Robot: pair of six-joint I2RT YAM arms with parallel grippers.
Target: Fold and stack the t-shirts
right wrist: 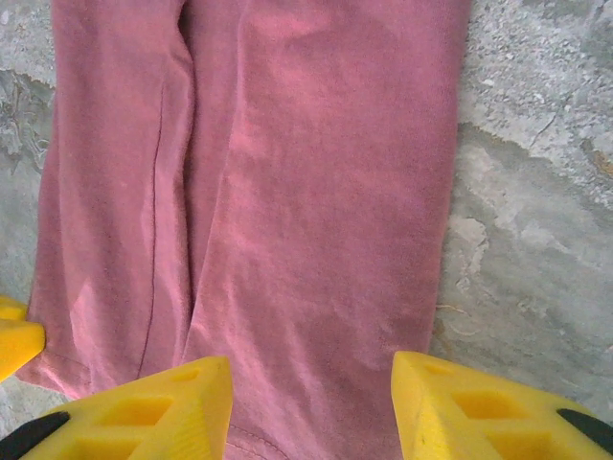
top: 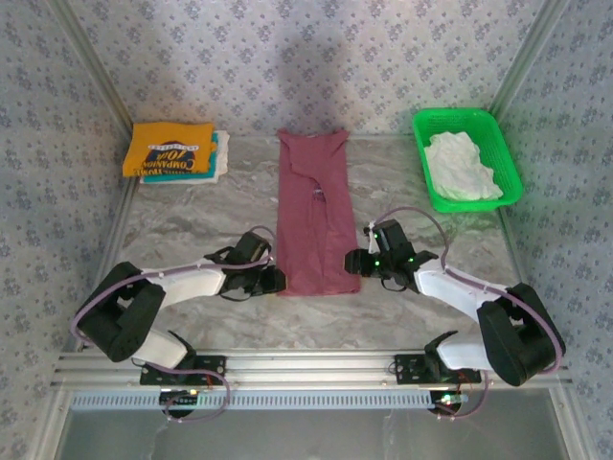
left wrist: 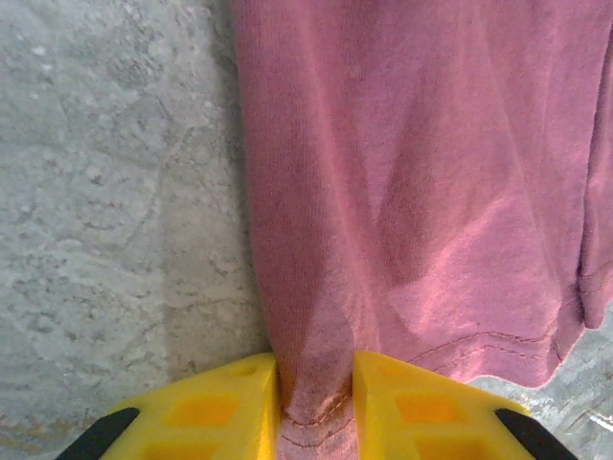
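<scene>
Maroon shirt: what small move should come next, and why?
Probably close the right end effector on the near hem of the maroon shirt. It stands open astride that hem, while the left end effector pinches bunched cloth at the other near corner. With both corners gripped, the long strip could likely be lifted and folded away.

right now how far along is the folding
Done: the yellow shirt tops a folded pile far left. In hand: the maroon shirt, folded to a strip, left end effector pinching its hem, right end effector open over it. Left: the white shirt in the basket.
</scene>
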